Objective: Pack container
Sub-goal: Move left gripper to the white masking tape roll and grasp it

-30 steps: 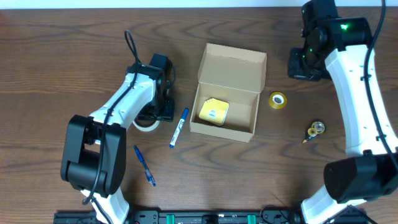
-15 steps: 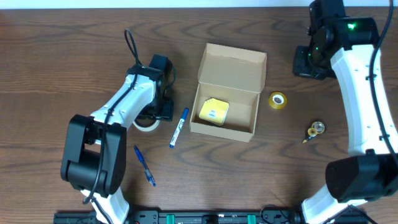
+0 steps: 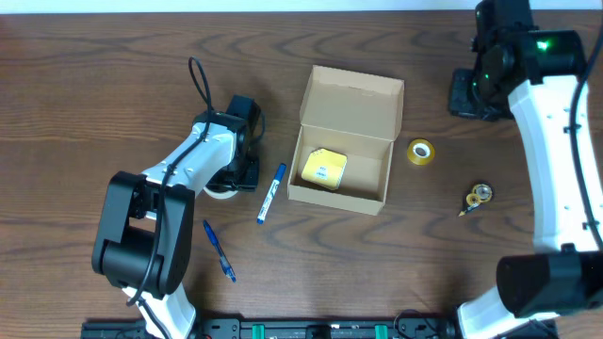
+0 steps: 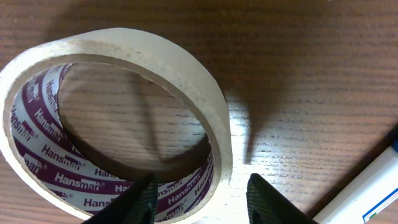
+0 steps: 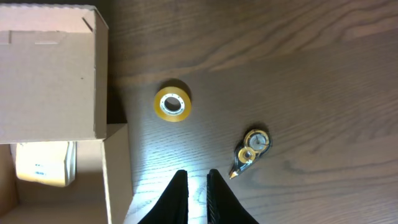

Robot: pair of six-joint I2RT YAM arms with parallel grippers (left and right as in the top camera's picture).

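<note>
the left claw [image 4: 203, 182] stands open over a tape roll [image 4: 118, 124] that lies flat on the bench [image 4: 311, 68]. one finger seems to be inside the ring and the other is outside. the near wall of the roll is between them, with a gap on the outer side. a marker [image 4: 364, 199] lies just to the right of this claw. the right claw [image 5: 195, 174] is almost closed and holds nothing. the box [image 5: 50, 68] is to its left, lid open, with a yellow block [image 5: 40, 163] inside. a small yellow roll [image 5: 172, 102] lies ahead of this claw, and a small dispenser [image 5: 252, 148] ahead to the right.
</note>
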